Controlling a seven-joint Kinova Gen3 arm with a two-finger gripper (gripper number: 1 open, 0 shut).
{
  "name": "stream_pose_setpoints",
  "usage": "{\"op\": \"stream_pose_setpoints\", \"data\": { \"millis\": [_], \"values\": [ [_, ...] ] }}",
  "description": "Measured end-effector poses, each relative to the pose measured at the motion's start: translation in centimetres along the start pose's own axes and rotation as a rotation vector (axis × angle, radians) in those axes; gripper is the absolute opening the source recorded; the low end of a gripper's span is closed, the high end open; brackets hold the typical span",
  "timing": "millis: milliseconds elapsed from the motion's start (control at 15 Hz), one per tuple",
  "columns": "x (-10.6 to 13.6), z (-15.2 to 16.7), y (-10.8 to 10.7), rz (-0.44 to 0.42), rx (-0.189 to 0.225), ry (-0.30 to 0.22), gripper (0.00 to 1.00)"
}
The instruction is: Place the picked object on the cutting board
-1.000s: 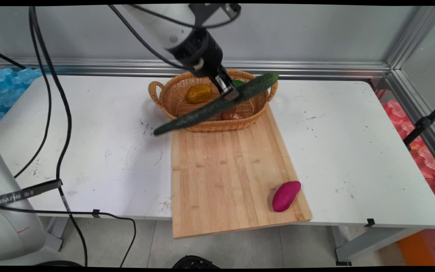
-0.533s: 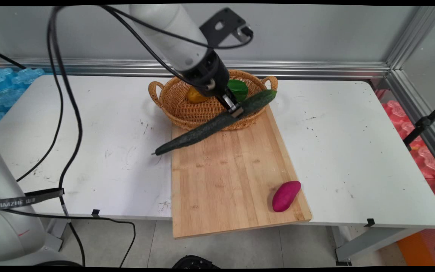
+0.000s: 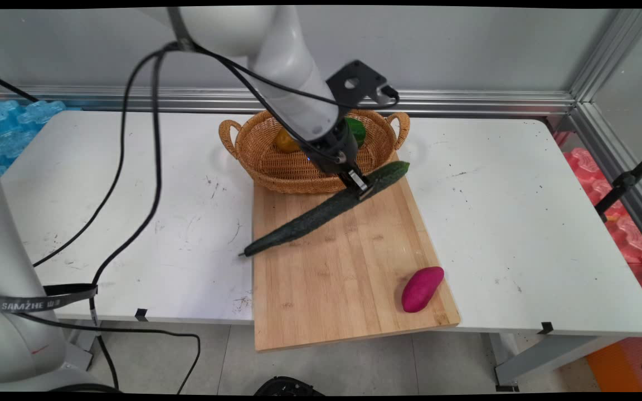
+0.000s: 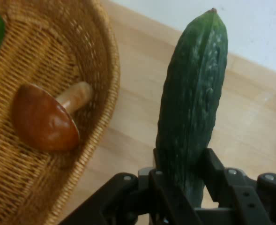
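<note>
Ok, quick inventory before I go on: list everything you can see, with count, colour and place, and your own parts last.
cucumber: 1, dark green, held in the gripper, slanting over the cutting board's far half, its thin end past the board's left edge
cutting board: 1, light wood, centre of the table, near end overhanging the table's edge
sweet potato: 1, magenta, near right corner of the board
basket: 1, tan wicker with two handles, at the board's far end
mushroom: 1, brown cap and pale stem, in the basket
yellow item: 1, in the basket, partly hidden by the arm
green item: 1, in the basket, partly hidden
table: 1, white, scuffed
gripper: 1, black, shut on the cucumber
</note>
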Motion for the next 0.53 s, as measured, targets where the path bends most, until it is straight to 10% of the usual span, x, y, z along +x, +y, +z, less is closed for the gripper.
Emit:
{"op": "stream_pose_setpoints", "data": {
  "millis": [533],
  "values": [
    [0.0,5.1,0.7,-0.054,0.002,-0.108,0.0]
  ]
}}
